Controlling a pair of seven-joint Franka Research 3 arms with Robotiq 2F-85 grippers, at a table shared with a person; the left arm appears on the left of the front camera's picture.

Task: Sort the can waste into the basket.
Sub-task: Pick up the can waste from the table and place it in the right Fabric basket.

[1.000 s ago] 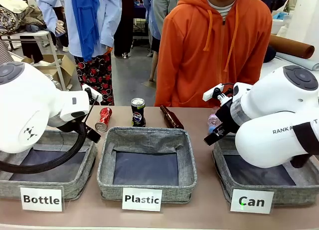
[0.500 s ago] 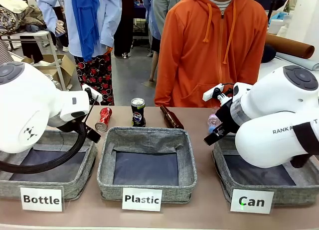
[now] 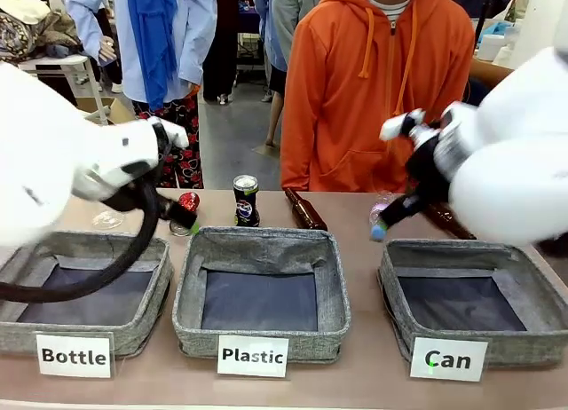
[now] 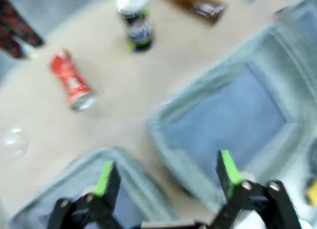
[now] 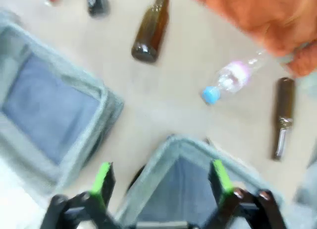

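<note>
Your left gripper point(image 4: 166, 173) hung wide open and empty above the table point(image 4: 119, 120). Its green pads point(image 4: 105, 178) were spread over the neighbouring rims of the Bottle basket point(image 4: 136, 184) and the Plastic basket point(image 4: 173, 149), and the blurred wrist view showed no contact. Seen from the front, your left arm reached in from the left with its wrist over the Bottle basket's far edge. The fingers angled down just in front of the red can point(image 4: 72, 84), partly hiding it.

That can lay on its side on the table behind the Bottle basket. The dark can point(image 4: 137, 27) stood upright near it to the right, behind the Plastic basket's far rim. Both sat well apart from the Can basket point(image 3: 470, 248) at the right end of the row.

Your right gripper point(image 5: 161, 182) was likewise spread wide and held nothing, poised over that basket's far left corner. Your right arm stood high above the basket, fingers tilted down toward the table's middle. Beyond them lay a plastic bottle point(image 5: 230, 79) with a blue cap and, apart from it, a brown bottle point(image 5: 151, 28). A person point(image 3: 382, 90) in an orange hoodie stood at the far side.
</note>
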